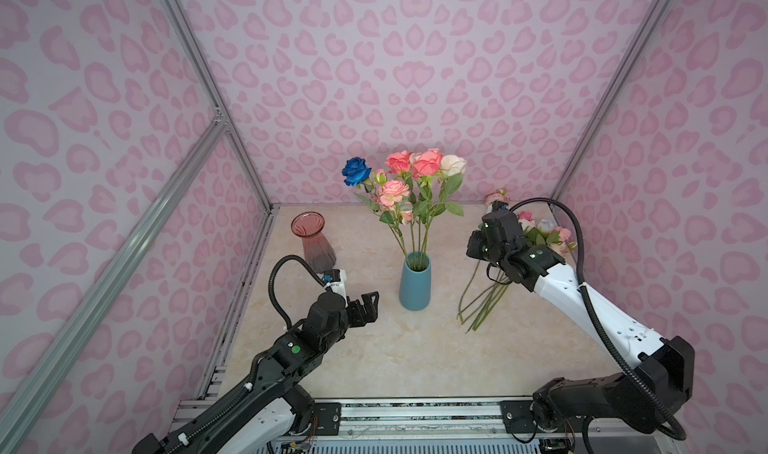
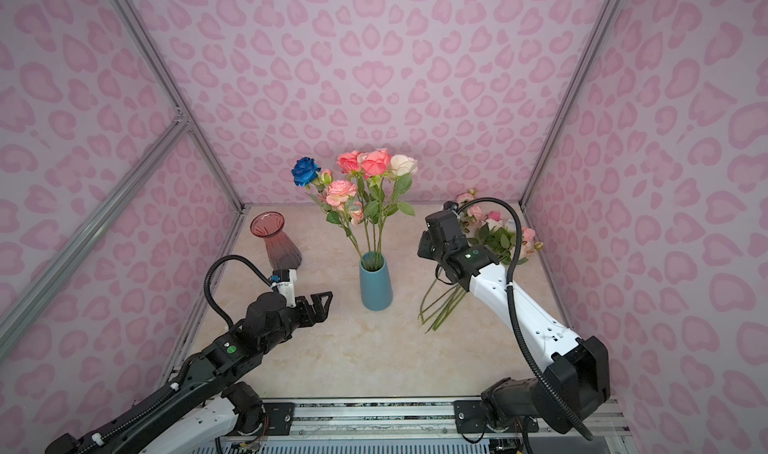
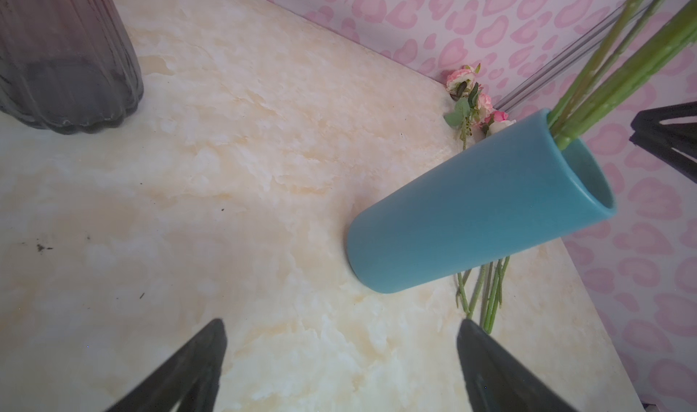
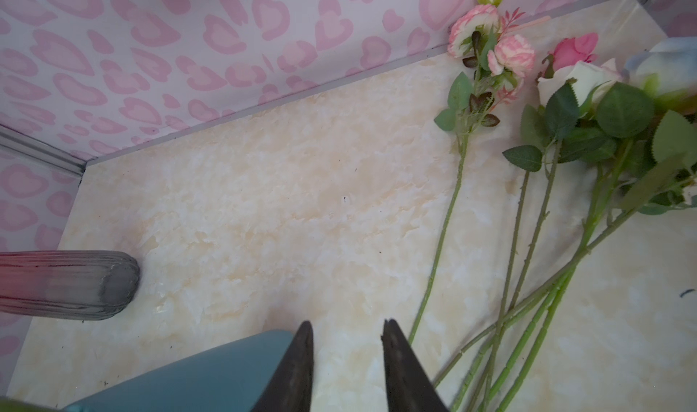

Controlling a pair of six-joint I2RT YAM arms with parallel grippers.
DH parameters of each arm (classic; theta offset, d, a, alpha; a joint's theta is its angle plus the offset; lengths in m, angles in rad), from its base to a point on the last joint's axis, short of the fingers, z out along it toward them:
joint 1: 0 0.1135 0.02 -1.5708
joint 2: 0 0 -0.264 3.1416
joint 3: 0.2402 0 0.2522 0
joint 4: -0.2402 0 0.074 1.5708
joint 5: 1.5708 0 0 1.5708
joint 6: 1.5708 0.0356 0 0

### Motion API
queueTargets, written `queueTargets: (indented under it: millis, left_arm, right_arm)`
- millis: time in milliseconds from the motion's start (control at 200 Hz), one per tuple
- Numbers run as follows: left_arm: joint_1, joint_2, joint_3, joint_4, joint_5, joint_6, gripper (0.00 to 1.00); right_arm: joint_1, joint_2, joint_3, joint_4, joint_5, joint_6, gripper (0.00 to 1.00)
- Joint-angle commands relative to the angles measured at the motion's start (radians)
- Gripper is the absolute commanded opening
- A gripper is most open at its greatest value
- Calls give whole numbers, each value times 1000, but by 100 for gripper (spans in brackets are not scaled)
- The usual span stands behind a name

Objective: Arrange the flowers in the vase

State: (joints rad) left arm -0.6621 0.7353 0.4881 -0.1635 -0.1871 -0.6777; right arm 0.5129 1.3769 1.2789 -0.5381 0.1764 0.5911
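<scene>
my left gripper (image 3: 341, 323) wide apart, right gripper (image 4: 347, 322) narrowly apart, seemingly empty, bare table (image 1: 374, 348) between vase (image 1: 414, 290) and loose flowers (image 4: 562, 112) at right edge

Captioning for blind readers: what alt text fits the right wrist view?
Loose flowers lie on a marbled tabletop beside the right end effector, whose jaws stand slightly apart, holding nothing. A blue vase is close by, a smoky glass vase farther off.
</scene>
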Motion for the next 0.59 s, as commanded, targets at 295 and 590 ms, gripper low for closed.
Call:
queueTargets:
  millis: [295,590]
  left_arm:
    - [1,-187,-53,-146,-117,-40,96]
    - [1,-301,-96,-190,-148,-76,97]
  right_arm:
    - [129,9,142,-250,37,30,35]
    - [269,60,320,-382,56,66,40]
